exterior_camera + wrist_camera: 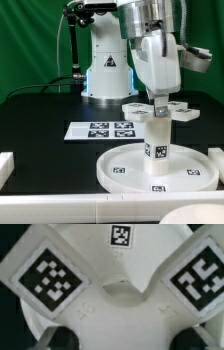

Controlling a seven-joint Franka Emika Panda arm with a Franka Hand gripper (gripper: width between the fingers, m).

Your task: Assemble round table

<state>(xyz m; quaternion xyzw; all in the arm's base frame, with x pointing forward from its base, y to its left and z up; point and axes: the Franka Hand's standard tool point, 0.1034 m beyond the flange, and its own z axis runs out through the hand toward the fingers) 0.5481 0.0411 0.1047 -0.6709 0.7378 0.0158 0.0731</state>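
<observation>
A black, matt worktop point(40, 110) is seen in the exterior view, edged at the front by white raised blocks point(60, 206). Behind it a green backdrop is shown, with the white robot base point(104, 65) and black cables at the back. The marker board point(102, 130), a thin flat white sheet with square tags, lies on the worktop towards the exterior view's left of the table parts.

The large round disc point(125, 170) lies flat near the front; it is smooth white plastic with a raised rim and small black-and-white tags along its edge. On its middle the short thick leg point(157, 140) stands upright, a plain white cylinder carrying tags on its side. On top of the leg the cross-shaped piece point(158, 110) is set, with flat arms tagged on their upper faces.

The hand point(159, 100) is lowered from above onto the centre of the cross. In the wrist view the cross point(115, 291) fills the picture, with large tags on its angled arms and dark fingertips point(62, 336) at the picture's edge. The hand is clamped on the cross
</observation>
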